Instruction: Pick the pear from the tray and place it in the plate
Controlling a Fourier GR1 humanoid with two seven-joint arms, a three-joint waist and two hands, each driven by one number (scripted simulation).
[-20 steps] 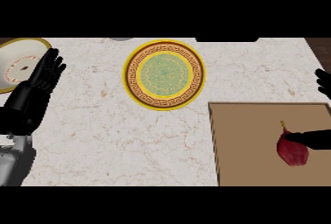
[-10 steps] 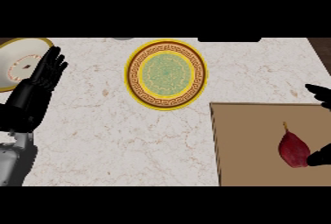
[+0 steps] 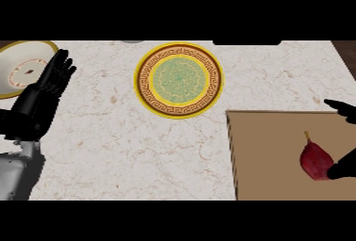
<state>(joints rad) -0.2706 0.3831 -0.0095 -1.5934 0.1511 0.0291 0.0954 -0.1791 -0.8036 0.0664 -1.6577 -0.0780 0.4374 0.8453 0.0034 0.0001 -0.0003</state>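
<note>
Pear, dark red and teardrop-shaped with a thin stem (image 3: 316,161), is lying on the flat brown rectangular tray (image 3: 268,155) at about 4 o'clock in the head view, its stem pointing toward 11 o'clock. It is sitting near the tray's right side, well apart from the plate. The black right hand (image 3: 343,167) is showing only in part at the view's right edge: 1 dark piece is touching or overlapping the pear's lower right side, and another finger-like tip (image 3: 341,107) is reaching in above the tray's upper right corner at about 3 o'clock. The pear is lying in the gap between these 2 parts, and the fingers are not curling round it. How wide the hand is spread I cannot tell, since most of it is lying beyond the edge.

At about 8 to 9 o'clock the grey left forearm (image 3: 15,174) is coming up from the lower edge, and its black left hand (image 3: 43,94) is resting open over the pale marble counter (image 3: 125,150), fingers straight and pointing toward 12 o'clock, holding nothing.

Farther off, at about 12 o'clock, the round plate with a yellow rim, a brown key-pattern band and a green centre (image 3: 180,80) is sitting bare on the counter, just beyond the tray's upper left corner. At about 10 o'clock, a white gold-rimmed dish (image 3: 21,63) is standing partly behind the left hand's fingertips.
</note>
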